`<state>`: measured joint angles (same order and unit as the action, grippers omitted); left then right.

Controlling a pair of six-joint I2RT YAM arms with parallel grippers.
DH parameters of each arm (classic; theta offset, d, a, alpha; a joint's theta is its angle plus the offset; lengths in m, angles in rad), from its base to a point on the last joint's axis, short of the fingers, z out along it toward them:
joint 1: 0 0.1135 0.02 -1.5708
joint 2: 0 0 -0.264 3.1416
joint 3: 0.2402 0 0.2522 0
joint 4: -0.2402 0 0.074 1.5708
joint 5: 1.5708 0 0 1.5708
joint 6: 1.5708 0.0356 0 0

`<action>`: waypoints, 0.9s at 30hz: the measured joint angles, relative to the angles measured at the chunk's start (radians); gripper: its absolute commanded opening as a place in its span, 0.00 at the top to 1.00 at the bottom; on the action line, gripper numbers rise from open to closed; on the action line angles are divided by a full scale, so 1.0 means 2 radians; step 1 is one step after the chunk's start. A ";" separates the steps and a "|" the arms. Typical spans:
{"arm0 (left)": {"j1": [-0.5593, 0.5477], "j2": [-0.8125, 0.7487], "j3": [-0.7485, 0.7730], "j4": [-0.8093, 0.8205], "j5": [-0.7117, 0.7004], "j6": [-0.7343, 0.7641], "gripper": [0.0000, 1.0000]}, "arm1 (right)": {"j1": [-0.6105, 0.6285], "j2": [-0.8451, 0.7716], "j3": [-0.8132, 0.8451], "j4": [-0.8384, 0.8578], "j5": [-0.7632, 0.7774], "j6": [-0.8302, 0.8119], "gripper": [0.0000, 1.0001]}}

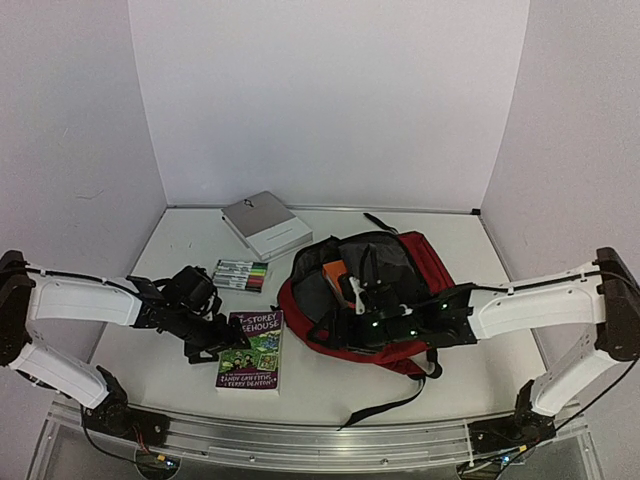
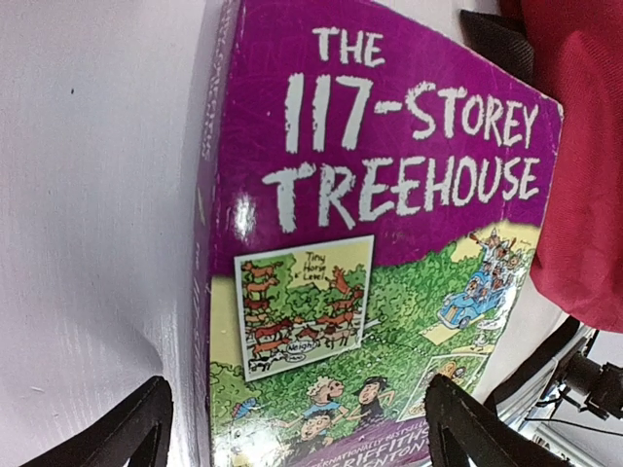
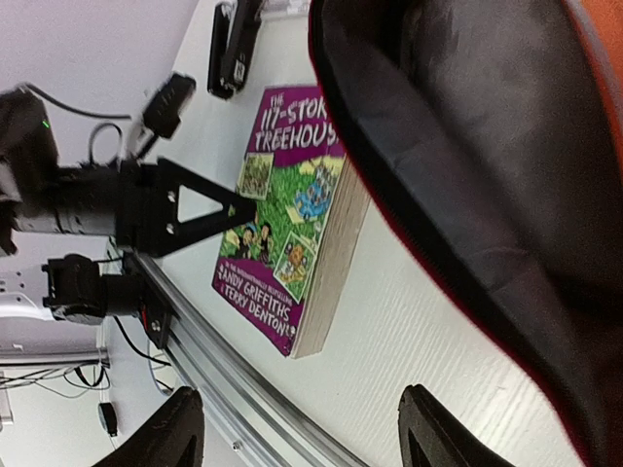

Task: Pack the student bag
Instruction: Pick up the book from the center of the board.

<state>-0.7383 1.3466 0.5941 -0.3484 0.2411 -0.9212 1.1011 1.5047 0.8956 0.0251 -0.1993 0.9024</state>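
The student bag (image 1: 430,258) lies on the white surface (image 1: 180,240), right of centre in the overhead view. It is red, its mouth gapes upward, and we see the grey lining (image 3: 487,146) inside. An orange item (image 1: 335,272) sits within the opening on the bag's left side, though we cannot tell what it is. A black strap (image 1: 385,405) trails from the bag's near end toward the metal rail (image 1: 300,445) along the near edge of the surface. The right arm (image 1: 530,300) reaches in from the right across the bag. The right jaws hang over its near left rim, parted and released, with nothing between them in the right wrist view. Just beside the bag on its left lies a purple paperback book (image 1: 250,350), face up, titled "The 117-Storey Treehouse" (image 2: 409,136). Its right edge is close to the red fabric (image 2: 584,146), but we cannot tell whether they touch. The left arm (image 1: 80,300) stretches in from the left. The left jaws stand over the book's near left part, spread wide and released. One finger (image 2: 131,428) is over bare surface and the other (image 2: 467,428) is over the cover. Beyond the book lies a flat pack of markers (image 1: 241,274). Farther back, near the rear wall, rests a flat grey and white box (image 1: 265,225).
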 measured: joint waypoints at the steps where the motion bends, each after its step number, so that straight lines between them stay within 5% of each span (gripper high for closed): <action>1: 0.000 -0.002 0.000 0.001 -0.003 -0.004 0.14 | 0.010 0.021 0.005 0.008 -0.001 0.005 0.33; 17: 0.004 0.004 -0.009 0.014 -0.018 -0.029 0.32 | 0.041 0.242 0.128 0.079 -0.014 0.037 0.46; 27: 0.005 0.017 -0.010 0.023 -0.017 -0.036 0.47 | 0.041 0.293 0.160 0.081 -0.013 0.047 0.52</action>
<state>-0.7293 1.3814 0.5743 -0.3017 0.2079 -0.9937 1.1839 2.0908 1.2149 0.1862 -0.2250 0.9961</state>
